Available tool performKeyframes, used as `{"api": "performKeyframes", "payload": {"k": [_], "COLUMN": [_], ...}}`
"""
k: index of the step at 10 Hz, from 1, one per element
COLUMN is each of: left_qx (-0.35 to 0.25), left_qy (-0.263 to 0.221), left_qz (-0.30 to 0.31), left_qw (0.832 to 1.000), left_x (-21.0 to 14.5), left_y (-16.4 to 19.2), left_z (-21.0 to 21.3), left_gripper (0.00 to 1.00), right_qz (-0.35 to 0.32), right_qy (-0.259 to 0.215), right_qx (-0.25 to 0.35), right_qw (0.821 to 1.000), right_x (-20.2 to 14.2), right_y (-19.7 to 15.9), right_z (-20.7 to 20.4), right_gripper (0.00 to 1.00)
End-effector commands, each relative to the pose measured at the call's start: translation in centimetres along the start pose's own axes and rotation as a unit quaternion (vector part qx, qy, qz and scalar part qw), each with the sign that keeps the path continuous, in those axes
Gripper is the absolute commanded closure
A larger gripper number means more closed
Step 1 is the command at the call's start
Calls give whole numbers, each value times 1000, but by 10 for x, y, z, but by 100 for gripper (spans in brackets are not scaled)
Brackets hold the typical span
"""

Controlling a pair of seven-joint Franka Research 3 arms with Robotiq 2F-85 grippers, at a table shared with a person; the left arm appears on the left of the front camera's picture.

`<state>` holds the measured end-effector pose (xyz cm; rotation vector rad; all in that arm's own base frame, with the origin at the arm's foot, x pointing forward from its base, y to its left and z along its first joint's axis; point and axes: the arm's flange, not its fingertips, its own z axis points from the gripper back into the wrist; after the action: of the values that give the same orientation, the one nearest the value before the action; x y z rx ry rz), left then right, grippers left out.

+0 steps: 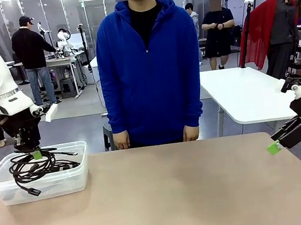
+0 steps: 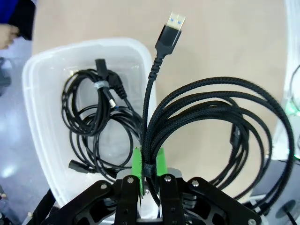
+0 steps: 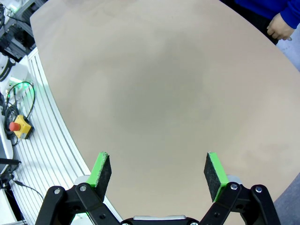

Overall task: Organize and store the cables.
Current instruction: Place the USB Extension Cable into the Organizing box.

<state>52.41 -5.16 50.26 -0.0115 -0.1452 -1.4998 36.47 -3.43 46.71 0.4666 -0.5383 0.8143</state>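
Note:
My left gripper hangs over the clear plastic bin at the table's left end, shut on a coiled braided black cable. In the left wrist view its green pads pinch the coil at its strap, and the cable's USB plug sticks up past the bin's rim. Other thin black cables lie coiled inside the bin. My right gripper hovers at the table's right edge, open, with nothing between its pads.
A person in a blue hoodie stands at the far side of the table, hands hanging at the edge. The tabletop is bare beige. An emergency-stop box and wiring sit beside the table's rail.

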Motion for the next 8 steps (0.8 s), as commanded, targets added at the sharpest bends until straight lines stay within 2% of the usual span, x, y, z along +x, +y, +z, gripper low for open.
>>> {"api": "performKeyframes", "payload": {"k": [1, 3, 5, 6, 8], "left_qx": [12, 3, 21, 33, 57], "left_qy": [9, 18, 22, 5, 23], "left_qz": [10, 18, 12, 13, 28], "left_qw": [1000, 1000, 999, 999, 998], "left_x": [-13, -26, -40, -49, -59], "left_y": [19, 36, 52, 64, 86], "left_z": [-1, -10, -15, -18, -32], "left_gripper": [87, 87, 87, 87, 87], "right_qz": [0, 0, 0, 0, 0], "right_qy": [1, 1, 1, 1, 1], "right_qx": [1, 1, 1, 1, 1], "right_qw": [1000, 1000, 1000, 1000, 1000], "right_x": [0, 0, 0, 0, 0], "right_y": [1, 1, 1, 1, 1], "right_z": [1, 1, 1, 1, 1], "right_gripper": [0, 0, 0, 0, 0]}}
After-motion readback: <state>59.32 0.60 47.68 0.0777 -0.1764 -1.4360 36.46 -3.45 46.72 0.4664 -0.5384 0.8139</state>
